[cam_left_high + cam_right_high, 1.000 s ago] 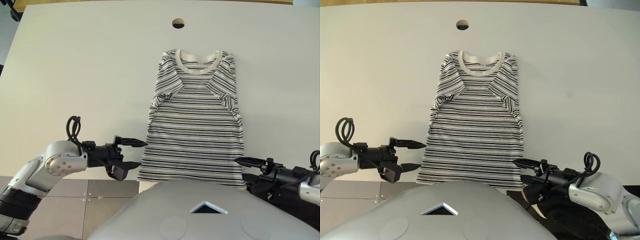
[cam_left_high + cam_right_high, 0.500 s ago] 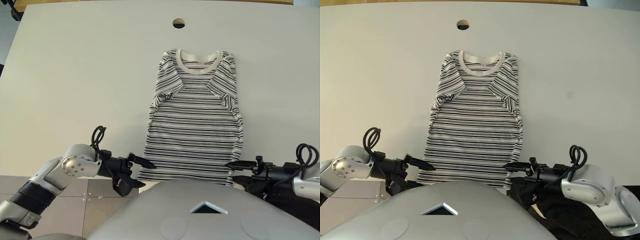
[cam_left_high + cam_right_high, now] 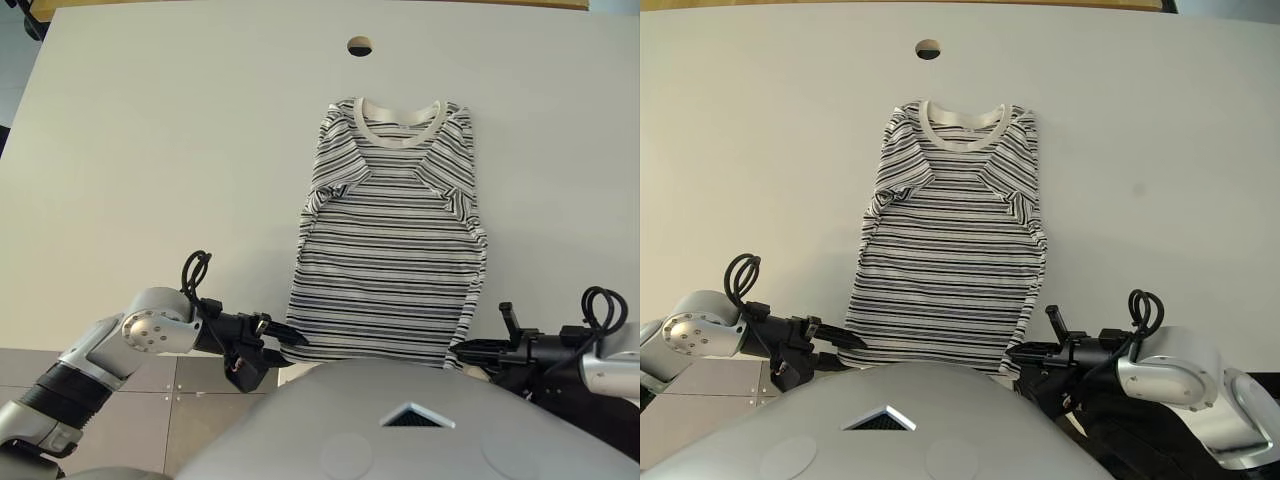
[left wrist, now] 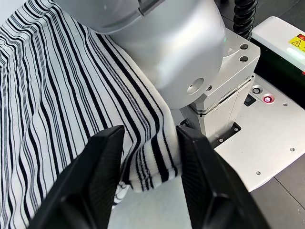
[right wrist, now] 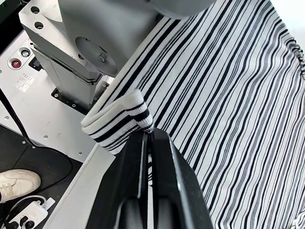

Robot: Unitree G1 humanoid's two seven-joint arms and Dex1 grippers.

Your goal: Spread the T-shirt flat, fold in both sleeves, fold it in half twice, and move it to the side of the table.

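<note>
Striped T-shirt (image 3: 390, 240) lies flat on the white bench (image 3: 150, 150), centre to slightly right of the frame in the left eye view, collar toward the top, hem at the bottom edge of the bench. Both sleeves are folded in over the chest. The body is not folded in half

Left tool (image 3: 283, 342) sits at the lower left of the frame, at the shirt's lower left hem corner (image 4: 152, 164). Its fingers (image 4: 107, 148) are spread, with the bunched hem corner lying between them. Cloth fills most of the gap; cannot tell if both pads touch it

Right tool (image 3: 462, 349) is at the lower right of the frame, at the lower right hem corner (image 5: 116, 117). The right wrist view shows its fingers pressed nearly together, pinching the striped hem, which curls up in a small roll just past the tips

Round hole (image 3: 359, 46) in the bench near the top centre, well apart from the collar. Tiled floor (image 3: 150, 385) shows at the lower left below the bench edge
</note>
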